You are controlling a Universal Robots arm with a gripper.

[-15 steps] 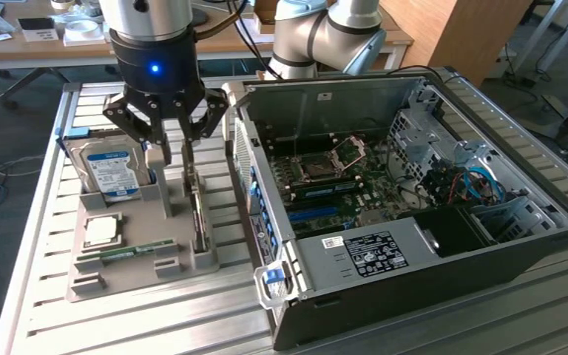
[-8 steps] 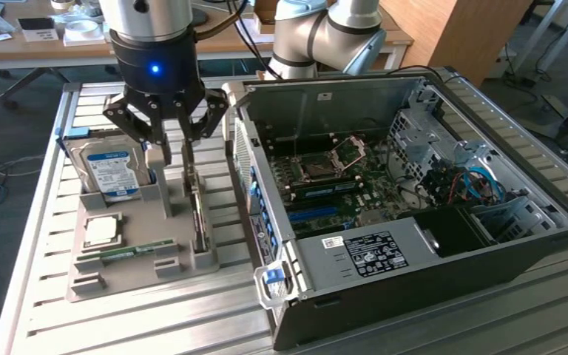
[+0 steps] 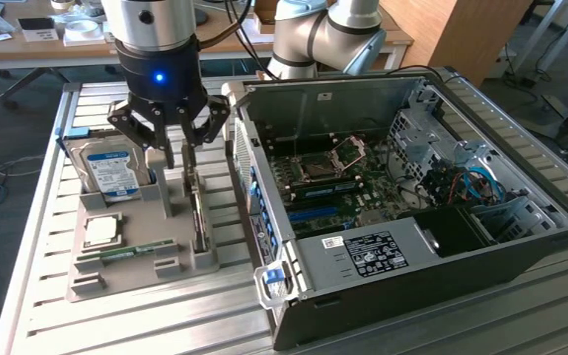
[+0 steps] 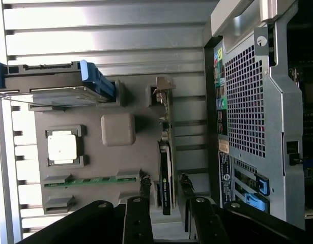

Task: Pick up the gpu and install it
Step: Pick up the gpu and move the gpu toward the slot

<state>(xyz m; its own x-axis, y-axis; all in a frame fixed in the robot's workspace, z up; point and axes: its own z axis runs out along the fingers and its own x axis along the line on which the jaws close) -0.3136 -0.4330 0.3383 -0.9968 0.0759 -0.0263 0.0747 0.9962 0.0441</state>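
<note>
The gripper (image 3: 178,164) hangs directly over the gray holder tray (image 3: 131,277), its jaws partly open and nothing clasped between them. The gpu (image 3: 198,214) stands on its long edge in a slot along the tray edge that faces the open computer case (image 3: 413,222), its silver bracket at one end. In the wrist view the two dark fingers (image 4: 144,190) straddle the card (image 4: 165,168), one on each flat side, and a gap shows between each pad and the board, so the pincer is released around the card rather than gripping it. Along the tray's opposite edge, a blue-and-white-labelled hard drive (image 3: 112,171) stands upright in its own holder, a square processor (image 3: 101,231) lies flat beside it, and a narrow green memory stick (image 3: 136,251) sits near the tray's front edge.
</note>
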